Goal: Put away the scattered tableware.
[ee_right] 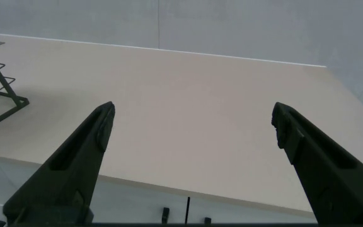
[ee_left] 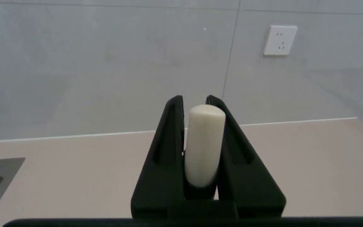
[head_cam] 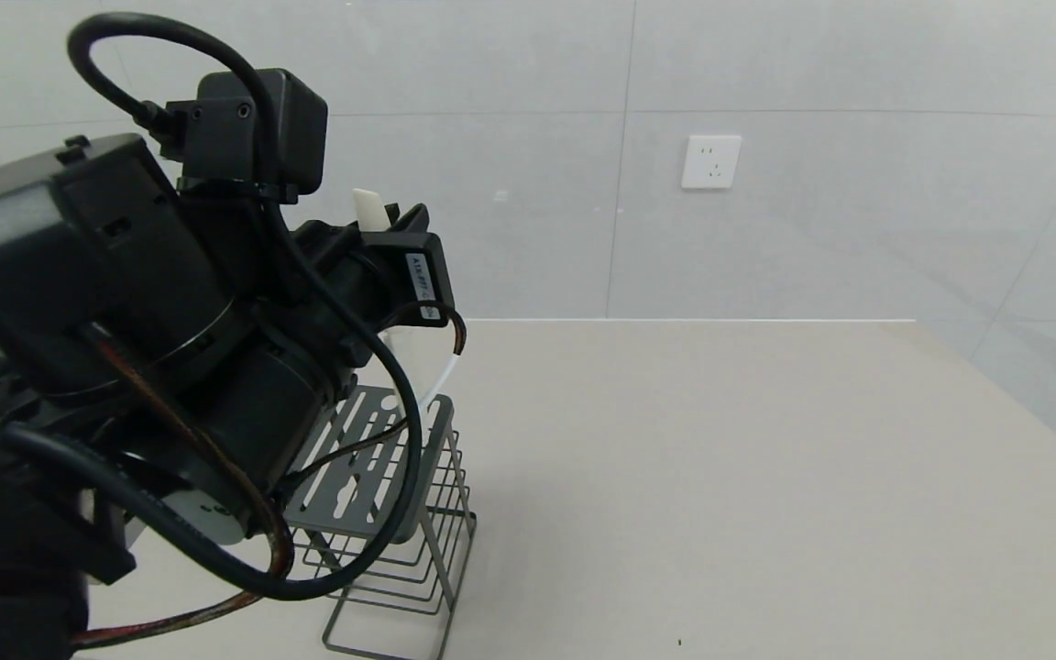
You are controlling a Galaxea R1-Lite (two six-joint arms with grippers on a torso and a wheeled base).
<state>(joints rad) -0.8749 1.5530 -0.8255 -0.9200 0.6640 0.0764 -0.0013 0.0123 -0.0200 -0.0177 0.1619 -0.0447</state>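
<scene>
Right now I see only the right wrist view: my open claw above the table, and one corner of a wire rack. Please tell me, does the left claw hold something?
Observer: Yes. The left claw is shut on a white utensil handle with a rounded end.
Operator: Thank you. And where is that arm at this moment?
Observer: In the head view it is raised above the grey rack. The rack has a slotted top plate, and a thin white part of the utensil slants down toward it.
</scene>
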